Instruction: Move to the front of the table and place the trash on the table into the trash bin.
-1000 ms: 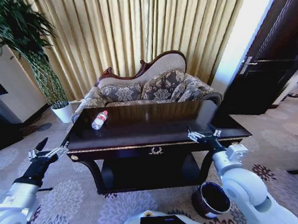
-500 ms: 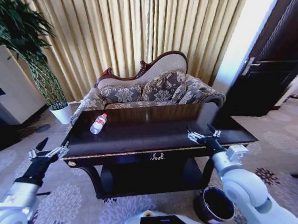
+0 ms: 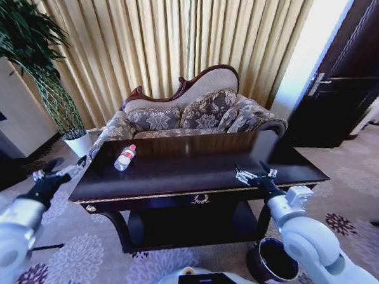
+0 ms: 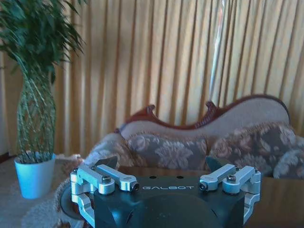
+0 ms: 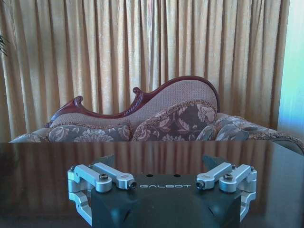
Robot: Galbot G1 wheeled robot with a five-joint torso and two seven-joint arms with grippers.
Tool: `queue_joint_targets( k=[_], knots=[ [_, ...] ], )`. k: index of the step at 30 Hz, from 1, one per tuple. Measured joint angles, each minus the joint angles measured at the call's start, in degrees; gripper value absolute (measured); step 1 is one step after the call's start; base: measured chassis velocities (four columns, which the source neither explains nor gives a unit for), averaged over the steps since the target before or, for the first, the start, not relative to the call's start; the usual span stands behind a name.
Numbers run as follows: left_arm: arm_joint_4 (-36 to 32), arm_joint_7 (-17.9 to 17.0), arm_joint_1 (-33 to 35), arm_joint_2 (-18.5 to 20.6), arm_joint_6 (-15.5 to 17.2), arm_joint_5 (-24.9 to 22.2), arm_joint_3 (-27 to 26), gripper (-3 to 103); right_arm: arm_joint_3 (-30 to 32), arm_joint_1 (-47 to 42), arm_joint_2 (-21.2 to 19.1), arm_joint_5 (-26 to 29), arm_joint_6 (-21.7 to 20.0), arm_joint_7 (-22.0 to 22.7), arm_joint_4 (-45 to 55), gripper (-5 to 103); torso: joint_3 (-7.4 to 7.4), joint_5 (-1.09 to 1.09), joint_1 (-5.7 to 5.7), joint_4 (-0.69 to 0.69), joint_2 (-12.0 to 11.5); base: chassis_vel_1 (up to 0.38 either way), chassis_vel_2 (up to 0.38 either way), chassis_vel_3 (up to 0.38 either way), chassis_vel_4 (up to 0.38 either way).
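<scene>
The bottle [image 3: 125, 156] lies on the table [image 3: 197, 173] toward its left rear; left gripper [image 3: 59, 173] hangs released off the table's left end, right gripper [image 3: 253, 173] released over its front right, trash bin [image 3: 273, 261] below

Glossy dark wood table [image 3: 197, 173] w/ gold trim; clear plastic bottle [image 3: 125, 156]; patterned cloth sofa [image 3: 188, 113].

Trash bin [image 3: 272, 260] partly blocked by right arm, far rim hidden; bottle [image 3: 125, 157] label too small to read; table [image 3: 198, 193] lower shelf in shadow, contents not discernible; left gripper [image 4: 161, 167] body cut off at frame edge in left wrist view; plant [image 3: 19, 43] top cropped.
</scene>
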Motion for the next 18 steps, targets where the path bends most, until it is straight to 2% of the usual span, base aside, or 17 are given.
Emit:
queue_joint_targets(
  k=[2,7,13,17,18],
  knots=[
    [1.1,-1.9,-1.0,3.2,2.1,-3.9,0.2,100,-0.3,0.0,0.0,-0.4,0.1,0.0,-0.2,100,0.00,-0.01,0.00,0.02,0.0,0.000,0.000,0.000,0.000],
    [3.3,-3.0,-2.0,7.4,2.6,-7.3,0.8,100,-0.8,0.0,0.1,-0.9,0.2,-0.1,-0.5,100,0.00,0.00,0.00,0.02,0.0,0.000,0.000,0.000,0.000],
    [6.7,-2.7,-4.3,10.4,2.6,-8.6,3.8,100,-1.0,0.1,0.1,-1.1,0.2,-0.1,-0.8,100,0.00,-0.01,0.00,0.03,0.0,0.000,0.000,0.000,0.000],
    [8.8,-3.3,-9.3,11.7,2.5,-7.2,11.2,100,-0.7,0.0,-0.1,-1.1,0.2,-0.1,-1.1,100,0.00,-0.01,0.00,0.01,0.0,0.000,0.000,0.000,0.000],
    [8.8,-3.3,-9.3,11.7,2.5,-7.2,11.2,100,-0.7,0.0,-0.1,-1.1,0.2,-0.1,-1.1,100,0.00,-0.01,0.00,0.01,0.0,0.000,0.000,0.000,0.000]
  ],
)
